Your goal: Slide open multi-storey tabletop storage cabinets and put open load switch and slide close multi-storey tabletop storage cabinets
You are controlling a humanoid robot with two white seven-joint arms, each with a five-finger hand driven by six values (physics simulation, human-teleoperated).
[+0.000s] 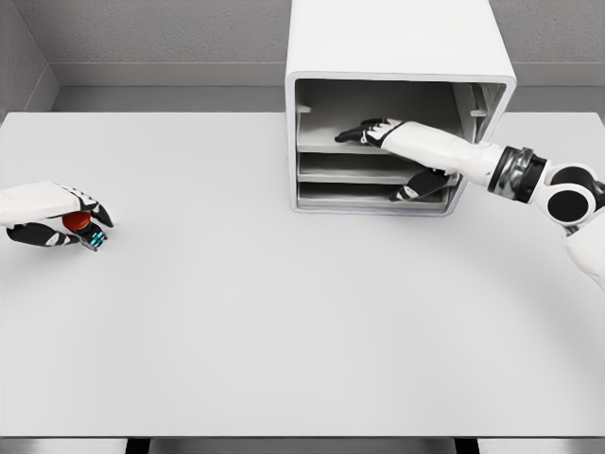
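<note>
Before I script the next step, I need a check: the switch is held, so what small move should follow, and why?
Probably pull the right robot hand back toward the table edge, drawing a shelf out of the cabinet. Its fingers reach into the open front at the shelves, while the left robot hand waits far left, closed on the load switch.

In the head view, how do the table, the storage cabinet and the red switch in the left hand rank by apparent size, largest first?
1. Table, filling most of the picture.
2. Storage cabinet, at the far edge.
3. Red switch, partly hidden inside the left hand, so its full size is unsure, but clearly the smallest.
</note>
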